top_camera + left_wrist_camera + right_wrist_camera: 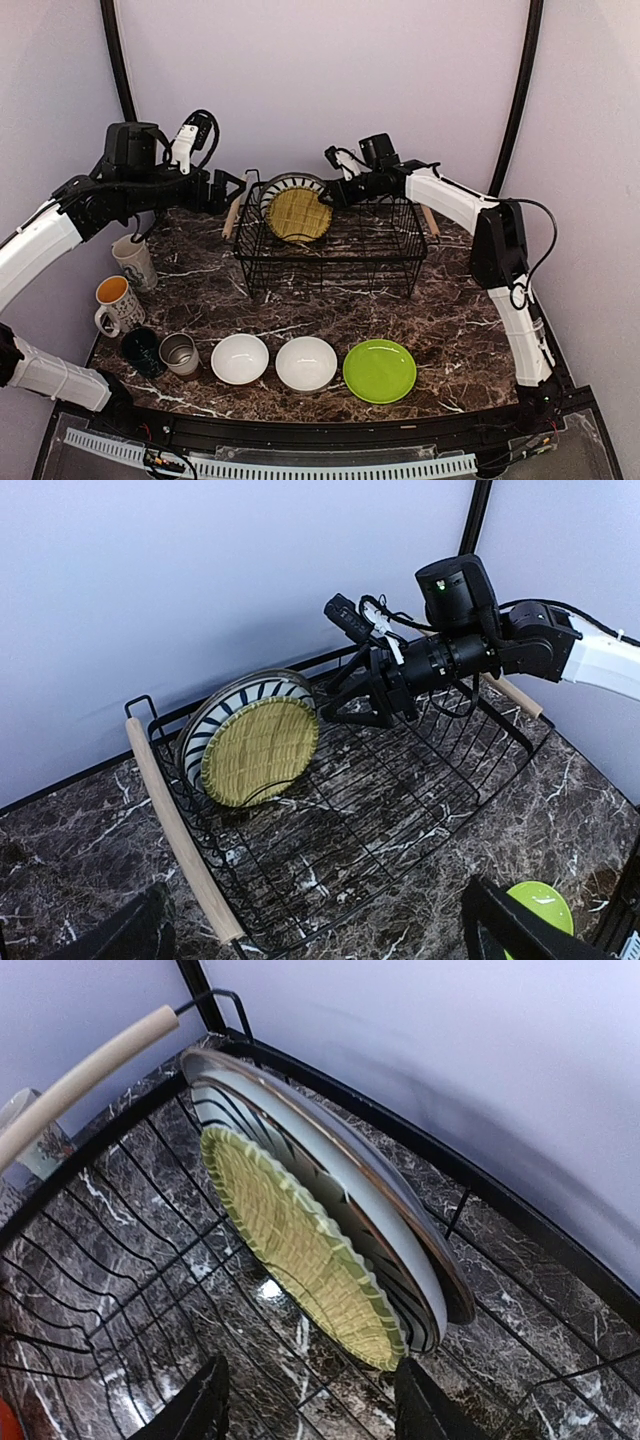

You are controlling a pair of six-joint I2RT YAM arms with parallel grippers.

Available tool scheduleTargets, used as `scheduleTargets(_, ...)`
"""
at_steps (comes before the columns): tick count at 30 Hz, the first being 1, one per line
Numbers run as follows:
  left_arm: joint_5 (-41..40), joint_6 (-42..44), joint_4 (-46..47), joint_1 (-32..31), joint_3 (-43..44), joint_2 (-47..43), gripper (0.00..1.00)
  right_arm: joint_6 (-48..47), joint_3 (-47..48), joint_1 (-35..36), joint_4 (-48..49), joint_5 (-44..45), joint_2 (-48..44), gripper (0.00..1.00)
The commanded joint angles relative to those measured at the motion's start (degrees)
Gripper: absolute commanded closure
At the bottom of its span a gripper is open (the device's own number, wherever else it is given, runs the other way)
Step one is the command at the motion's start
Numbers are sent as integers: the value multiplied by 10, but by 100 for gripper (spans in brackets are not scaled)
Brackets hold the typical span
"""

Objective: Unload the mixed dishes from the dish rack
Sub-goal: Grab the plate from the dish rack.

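Three plates stand on edge in the far left corner of the dish rack (340, 275). A yellow plate (300, 1250) with a scalloped rim and a woven texture is in front. It leans back on a larger white striped plate (395, 1225), which rests against a grey one.

The front two look rigid and glazed, so I judge them moderately heavy, slick under the pads and liable to chip if knocked on the wire. The yellow one is the one to take first. Its upper rim is exposed, and a pinch across the thickness there (not the flat face) should lift it up and off its neighbour without dragging it.

The right gripper (312, 1415) hovers at the right-hand rim of the standing plates. Its jaws are apart with nothing between them. The left gripper (238, 190) hangs spread wide and empty beside the rack's left wooden handle (180, 840).

Seven pieces are already out on the marble table (470, 330), counted here:
- two pale patterned mugs (135, 262)
- one dark green mug (143, 350)
- one steel cup (180, 353)
- two white bowls (240, 358)
- one lime-green plate (379, 370)
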Motion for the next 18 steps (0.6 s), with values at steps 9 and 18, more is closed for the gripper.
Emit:
scheduleTargets(9,27,3,16,41,-49,-32,1,-35,25,-1,79,6,58,49)
scheduleTargets(18,39,-2,23,47,-59,-49,1,-52,68,-2,109,23,107,45)
